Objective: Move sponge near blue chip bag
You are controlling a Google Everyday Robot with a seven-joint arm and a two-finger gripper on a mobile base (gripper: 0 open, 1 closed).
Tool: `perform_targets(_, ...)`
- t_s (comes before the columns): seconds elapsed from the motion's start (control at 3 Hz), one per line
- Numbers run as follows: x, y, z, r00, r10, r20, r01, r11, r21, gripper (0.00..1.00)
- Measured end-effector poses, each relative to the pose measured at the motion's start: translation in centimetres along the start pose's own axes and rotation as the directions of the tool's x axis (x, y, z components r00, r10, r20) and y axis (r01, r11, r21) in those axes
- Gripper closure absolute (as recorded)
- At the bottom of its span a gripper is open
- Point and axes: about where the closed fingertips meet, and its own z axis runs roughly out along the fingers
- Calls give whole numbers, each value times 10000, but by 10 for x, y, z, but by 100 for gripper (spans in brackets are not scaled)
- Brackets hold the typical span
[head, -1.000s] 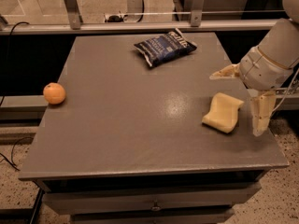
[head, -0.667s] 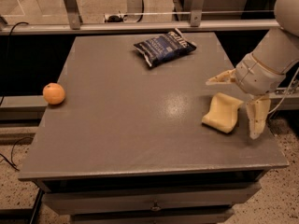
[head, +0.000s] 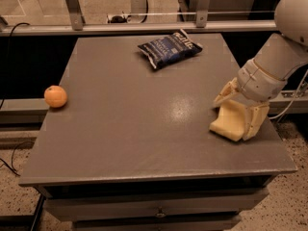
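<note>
Though the room is dim, the grey table (head: 144, 124) shines a little in the middle. It is flat and smooth, with a drawer (head: 159, 208) under it and speckled floor (head: 288, 211) around it. Metal rails (head: 134, 28) run behind. The soft yellow sponge (head: 225, 124) lies near the right edge, inside the gripper (head: 235, 117), whose fingers (head: 255, 124) are spread apart, one on each side. The crinkly blue bag (head: 168, 48) lies at the far end, well apart. A round orange (head: 56, 96) sits at the left edge.
</note>
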Motion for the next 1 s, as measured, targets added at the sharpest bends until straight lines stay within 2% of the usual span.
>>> perform_targets(0.33, -2, -4, -9, 9997, 180, -147, -178, 9997, 189, 63)
perform_targets(0.67, -4, -11, -25, 9977, 537, -401, -513, 9970, 582, 86)
perform_targets(1.0, -5, -24, -62, 9864, 1520, -631, -1408, 9778, 1554, 100)
